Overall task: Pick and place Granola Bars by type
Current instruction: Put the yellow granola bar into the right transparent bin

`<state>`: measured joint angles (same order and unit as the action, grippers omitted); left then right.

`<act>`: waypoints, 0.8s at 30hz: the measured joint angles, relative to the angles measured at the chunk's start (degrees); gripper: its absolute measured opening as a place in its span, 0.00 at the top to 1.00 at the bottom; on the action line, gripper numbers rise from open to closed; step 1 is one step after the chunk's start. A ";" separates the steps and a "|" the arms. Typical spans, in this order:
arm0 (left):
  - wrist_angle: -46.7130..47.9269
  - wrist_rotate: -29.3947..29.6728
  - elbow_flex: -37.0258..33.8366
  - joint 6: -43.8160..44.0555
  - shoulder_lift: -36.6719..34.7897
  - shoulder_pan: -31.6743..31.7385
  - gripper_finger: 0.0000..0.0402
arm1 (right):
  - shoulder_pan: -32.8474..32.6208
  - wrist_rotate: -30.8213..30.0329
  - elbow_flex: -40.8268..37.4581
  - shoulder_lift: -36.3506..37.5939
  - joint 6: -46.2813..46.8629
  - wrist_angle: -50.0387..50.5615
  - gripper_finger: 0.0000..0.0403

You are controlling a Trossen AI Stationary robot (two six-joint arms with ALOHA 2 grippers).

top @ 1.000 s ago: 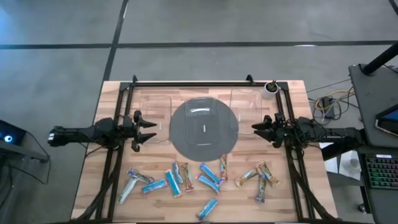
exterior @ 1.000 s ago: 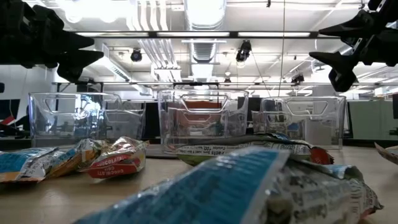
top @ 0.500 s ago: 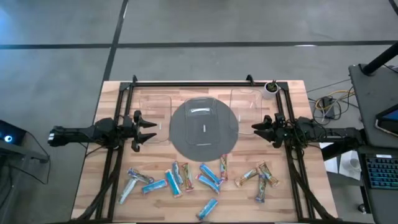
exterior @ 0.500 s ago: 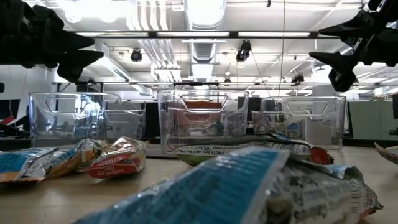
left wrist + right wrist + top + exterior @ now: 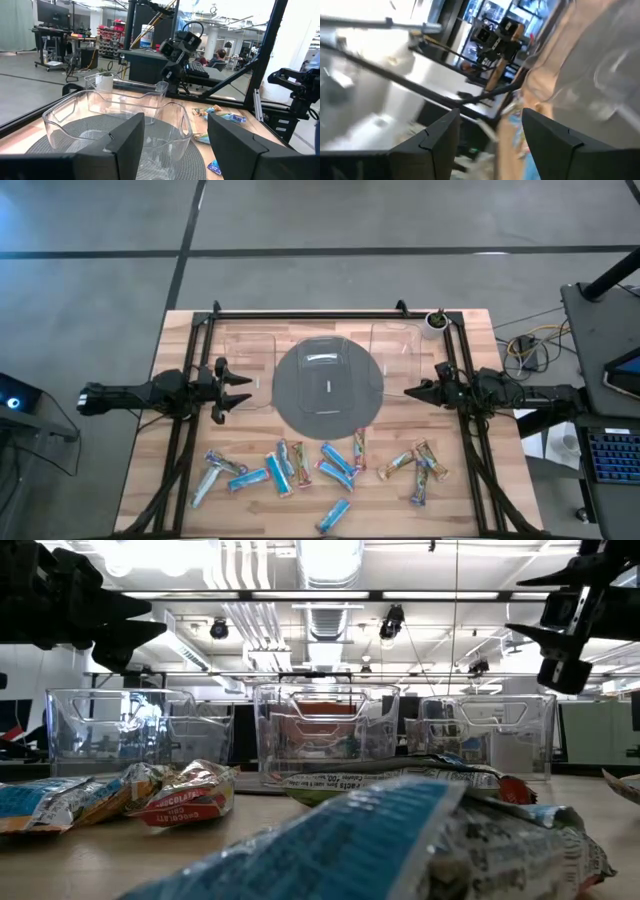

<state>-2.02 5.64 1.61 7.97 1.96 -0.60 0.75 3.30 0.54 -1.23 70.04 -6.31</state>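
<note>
The Granola Bars [image 5: 320, 470] lay scattered across the lower middle of the high view, none yet sorted. Both the left gripper [image 5: 238, 390] and right gripper [image 5: 412, 391] hung open and empty. The bars looked light, with slippery, crinkly wrappers, so a pinch across the middle seemed safest.

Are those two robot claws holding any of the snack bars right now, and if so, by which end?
No, nothing is held. The left gripper and the right gripper are both open and empty, on either side of the grey plate. The granola bars all lie on the table.

left end effector [image 5: 243, 389] open, raised | right end effector [image 5: 411, 391] open, raised, wrist rolled
</note>
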 joint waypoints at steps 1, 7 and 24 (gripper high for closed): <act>0.00 -0.01 0.00 0.00 0.00 0.00 0.50 | 0.00 -0.12 0.02 0.04 2.59 0.01 0.49; 0.09 -0.01 0.00 0.00 0.02 0.00 0.50 | 0.02 -13.51 0.04 -1.08 -0.31 1.70 0.49; 0.75 -0.01 0.00 0.00 0.00 0.00 0.50 | -6.67 -12.59 16.26 -9.33 -4.04 5.75 0.49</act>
<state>-1.27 5.63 1.61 7.97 1.96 -0.60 -5.92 -9.29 16.80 -10.56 66.00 -0.56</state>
